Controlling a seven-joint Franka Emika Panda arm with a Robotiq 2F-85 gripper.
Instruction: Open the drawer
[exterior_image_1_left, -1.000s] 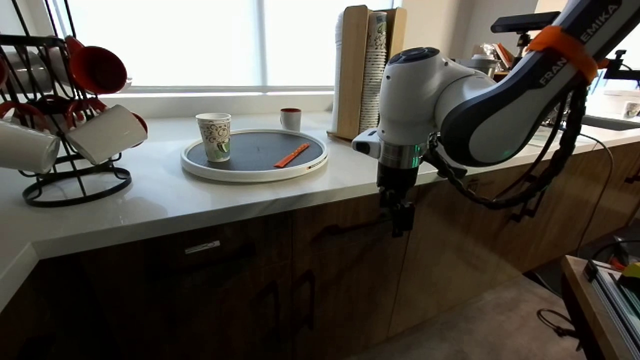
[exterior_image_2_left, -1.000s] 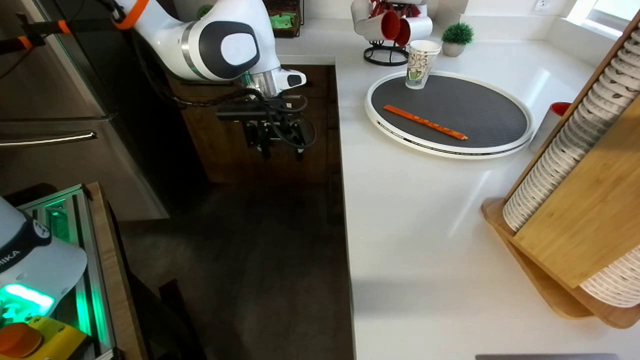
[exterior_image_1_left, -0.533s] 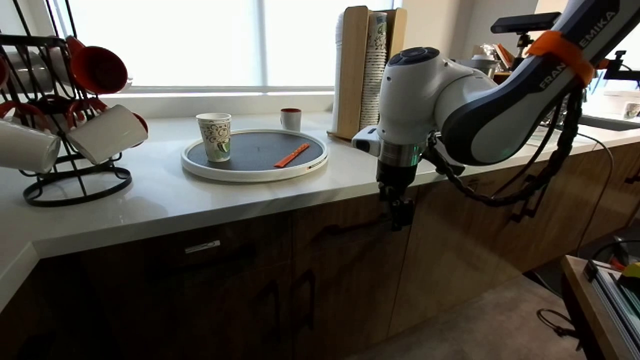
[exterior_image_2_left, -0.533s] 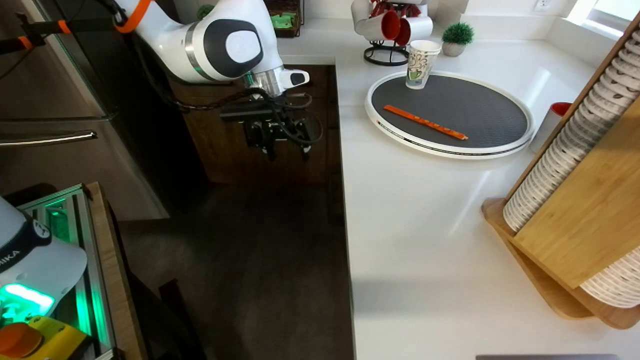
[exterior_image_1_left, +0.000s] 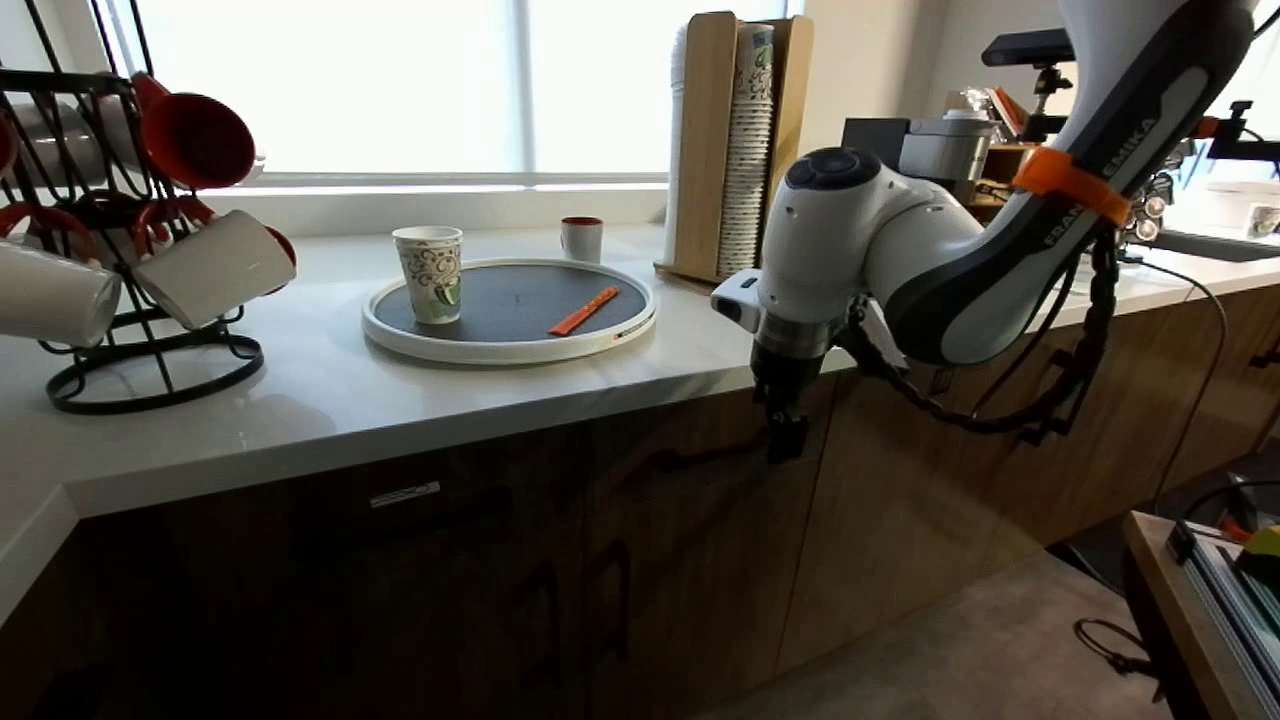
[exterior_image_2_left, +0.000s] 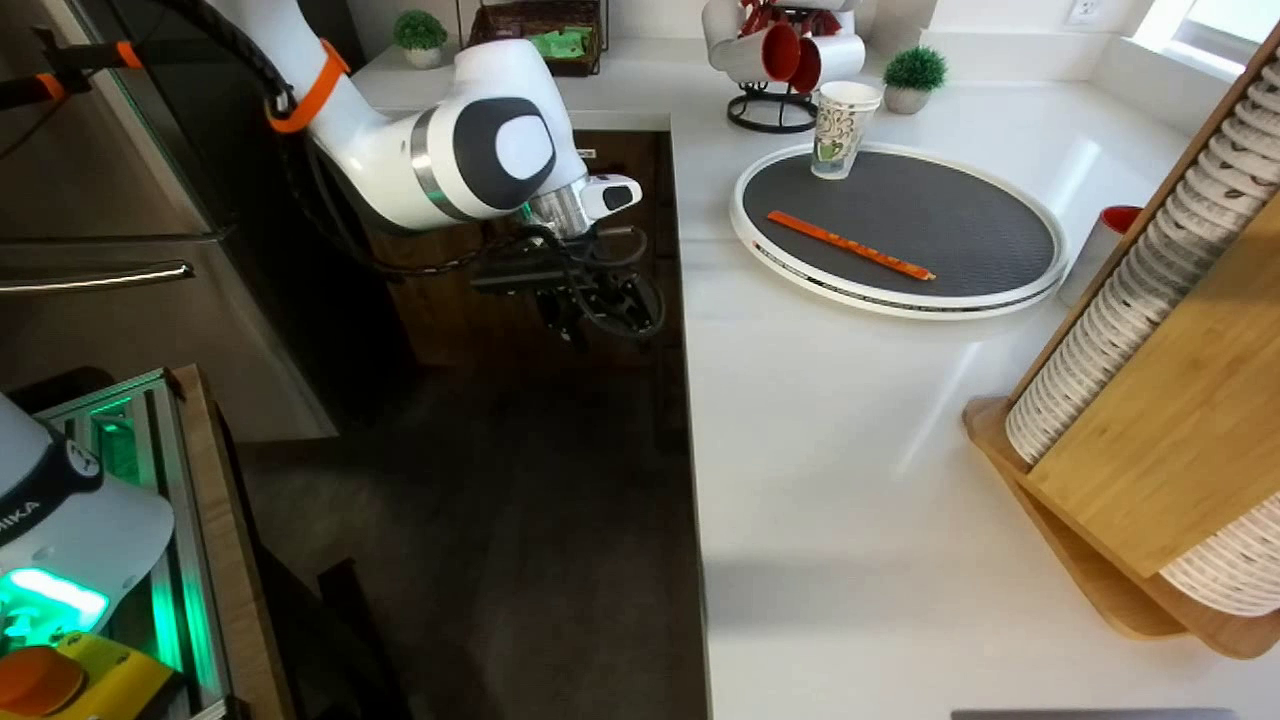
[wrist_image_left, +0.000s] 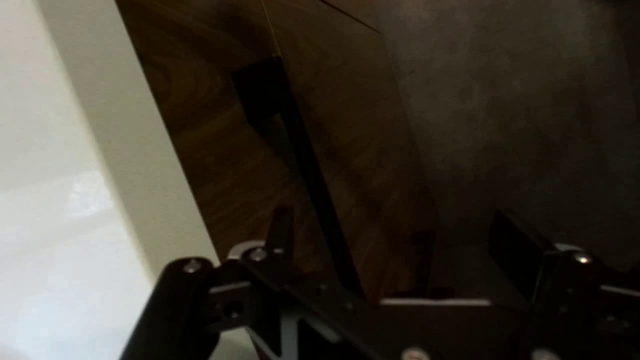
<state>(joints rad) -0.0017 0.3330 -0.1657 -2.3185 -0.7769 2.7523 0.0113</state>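
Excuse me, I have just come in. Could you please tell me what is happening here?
A robot arm is at a kitchen counter, its fingers open near the dark bar handle of a wood-grain drawer, seemingly to open it. The drawer looks shut, and nothing is gripped yet. In the wrist view the handle shows between the fingers, but whether they touch it I cannot tell. On the counter, a patterned cup and an orange strip rest on a round tray.

A tall white paper cup stands on the round grey tray, upon the flat white countertop; the wide dark-brown wood-grain drawer is below.
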